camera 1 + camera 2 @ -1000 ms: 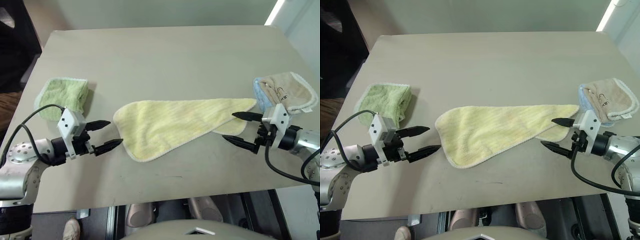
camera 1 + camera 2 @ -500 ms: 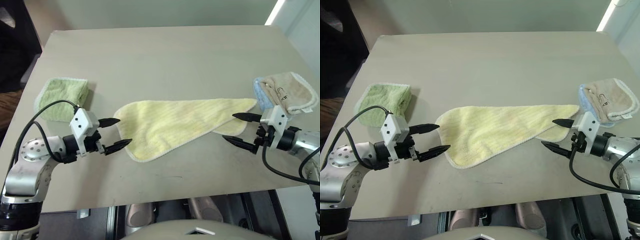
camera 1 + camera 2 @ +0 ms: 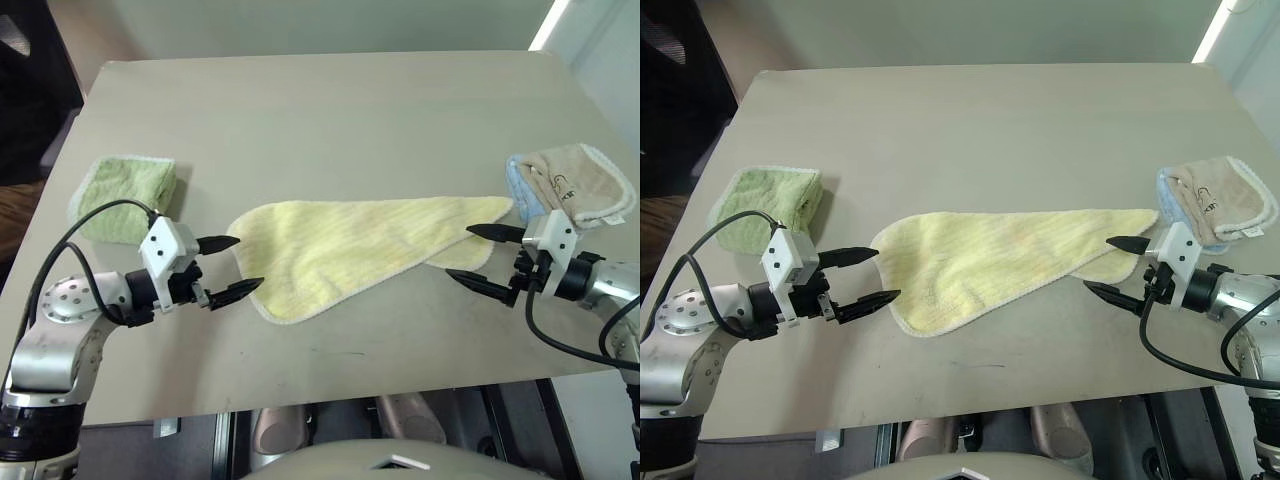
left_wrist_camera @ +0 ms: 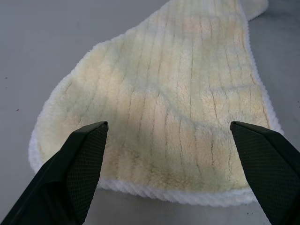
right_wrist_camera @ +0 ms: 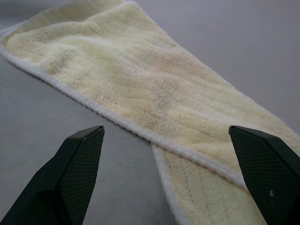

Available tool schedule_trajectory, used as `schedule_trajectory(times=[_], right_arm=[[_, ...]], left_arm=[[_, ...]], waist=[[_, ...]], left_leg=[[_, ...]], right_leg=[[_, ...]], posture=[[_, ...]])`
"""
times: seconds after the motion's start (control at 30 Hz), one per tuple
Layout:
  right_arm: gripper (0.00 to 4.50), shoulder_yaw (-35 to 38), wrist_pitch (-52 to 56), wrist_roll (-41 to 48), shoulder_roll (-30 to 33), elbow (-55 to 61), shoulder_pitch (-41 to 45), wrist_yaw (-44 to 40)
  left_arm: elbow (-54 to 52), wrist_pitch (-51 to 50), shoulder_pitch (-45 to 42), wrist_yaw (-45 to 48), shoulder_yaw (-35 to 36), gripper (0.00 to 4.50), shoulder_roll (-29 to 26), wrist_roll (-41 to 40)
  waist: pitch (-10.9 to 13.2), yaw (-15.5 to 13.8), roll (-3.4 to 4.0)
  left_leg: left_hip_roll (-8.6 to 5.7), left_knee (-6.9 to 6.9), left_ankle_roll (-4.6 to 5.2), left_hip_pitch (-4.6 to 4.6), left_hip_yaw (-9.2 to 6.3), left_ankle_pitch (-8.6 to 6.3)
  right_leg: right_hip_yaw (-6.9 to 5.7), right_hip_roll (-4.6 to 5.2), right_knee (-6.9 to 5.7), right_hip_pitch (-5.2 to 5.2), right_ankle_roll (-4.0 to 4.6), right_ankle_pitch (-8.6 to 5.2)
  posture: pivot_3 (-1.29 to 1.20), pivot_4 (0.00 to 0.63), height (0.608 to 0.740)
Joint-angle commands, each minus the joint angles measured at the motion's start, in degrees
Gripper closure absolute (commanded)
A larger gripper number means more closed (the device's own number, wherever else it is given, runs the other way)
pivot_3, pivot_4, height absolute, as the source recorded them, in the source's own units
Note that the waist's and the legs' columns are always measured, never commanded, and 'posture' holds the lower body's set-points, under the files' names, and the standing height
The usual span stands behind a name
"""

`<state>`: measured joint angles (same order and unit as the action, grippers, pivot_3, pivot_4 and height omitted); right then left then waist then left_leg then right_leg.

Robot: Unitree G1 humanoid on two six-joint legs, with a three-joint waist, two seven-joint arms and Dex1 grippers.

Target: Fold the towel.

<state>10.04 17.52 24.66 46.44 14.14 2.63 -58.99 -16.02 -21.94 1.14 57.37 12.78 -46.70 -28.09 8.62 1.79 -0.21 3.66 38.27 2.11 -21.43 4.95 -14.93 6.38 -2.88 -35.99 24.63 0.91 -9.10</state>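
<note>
Plainly laid for a two-ended pickup: pale yellow ribbed terry towel [image 3: 355, 250] stretched slantwise across the middle of the beige table [image 3: 330, 110], rumpled, not yet folded. Flanked at nine o'clock by the left gripper [image 3: 232, 267] and at three o'clock by the right gripper [image 3: 482, 256], each aimed at its own end; black jaws spread wide, nothing grasped. Compared with a second earlier: left gripper nearer the towel's rounded end, right gripper unmoved. Elsewhere: folded green terry towel [image 3: 125, 195] at nine o'clock, beige logo towel [image 3: 580, 180] at three.
</note>
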Motion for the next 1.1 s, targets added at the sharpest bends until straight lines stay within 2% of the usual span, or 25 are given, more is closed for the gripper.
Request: schedule_trajectory(times=[0.03,0.1,0.17,0.3,0.63,0.83,0.93,1.1], right_arm=[[0.00,-0.1,-0.4,-0.6,0.8,-0.3,4.5,0.6],[0.00,-0.7,-0.2,-0.9,0.7,-0.7,6.1,0.6],[0.00,-0.8,-0.2,-1.0,0.6,-0.9,6.4,0.5],[0.00,2.5,1.5,-0.1,1.0,4.6,1.4,2.6],[0.00,1.8,2.3,0.3,1.6,4.4,2.5,2.5],[0.00,2.0,2.0,0.3,1.7,4.0,2.5,2.2],[0.00,2.1,1.9,0.3,1.6,4.0,2.5,2.3],[0.00,2.3,1.9,0.5,1.6,3.8,2.5,2.2]], left_arm=[[-0.6,8.0,-6.2,15.0,-8.8,0.02,-6.3,4.1],[0.6,11.0,-9.3,21.5,-13.3,0.02,-9.0,5.7],[1.8,12.1,-10.1,22.4,-14.1,0.02,-9.3,5.7],[8.4,14.3,-16.4,22.7,-19.1,0.02,-4.2,8.4],[11.1,22.5,-17.5,31.1,-23.8,0.02,-6.7,13.2],[13.4,28.0,-18.4,32.3,-25.9,0.02,-8.2,17.2],[14.6,30.3,-18.9,30.5,-26.8,0.61,-7.9,20.1],[15.7,30.3,-21.3,28.4,-26.6,2.43,-5.4,20.1]], waist=[[0.0,0.0,-0.06],[0.0,-0.2,-0.03],[0.0,-0.1,0.00],[0.0,-0.8,0.00],[0.0,0.0,-0.03],[0.0,0.0,-0.03],[0.0,0.0,-0.03],[0.0,0.0,-0.03]], left_leg=[[0.00,0.01,0.00,0.00,0.00,0.00],[0.00,0.15,0.05,-0.01,-0.04,0.03],[-0.01,0.20,0.09,0.03,-0.03,0.05],[0.00,0.13,0.13,-0.03,-0.10,-0.01],[0.02,0.10,0.09,-0.23,-0.03,-0.13],[0.02,0.15,0.13,-0.23,-0.03,-0.11],[0.02,0.15,0.13,-0.23,-0.03,-0.11],[0.02,0.15,0.13,-0.24,-0.02,-0.11]], right_leg=[[0.00,0.00,0.00,-0.01,0.00,0.00],[0.00,0.00,-0.10,0.05,0.07,0.06],[0.01,0.00,-0.07,0.05,0.11,0.11],[-0.01,0.00,-0.10,0.04,-0.03,0.02],[-0.01,0.00,-0.11,0.25,-0.06,-0.01],[0.00,0.00,-0.11,0.22,-0.06,-0.01],[-0.01,0.00,-0.12,0.22,-0.06,-0.01],[-0.01,0.00,-0.12,0.22,-0.06,-0.01]], posture=[[0.00,0.150,0.739],[0.00,0.150,0.739],[0.00,0.150,0.739],[0.00,0.150,0.739],[0.00,0.150,0.739],[0.00,0.150,0.739],[0.00,0.150,0.739],[0.00,0.150,0.739]])
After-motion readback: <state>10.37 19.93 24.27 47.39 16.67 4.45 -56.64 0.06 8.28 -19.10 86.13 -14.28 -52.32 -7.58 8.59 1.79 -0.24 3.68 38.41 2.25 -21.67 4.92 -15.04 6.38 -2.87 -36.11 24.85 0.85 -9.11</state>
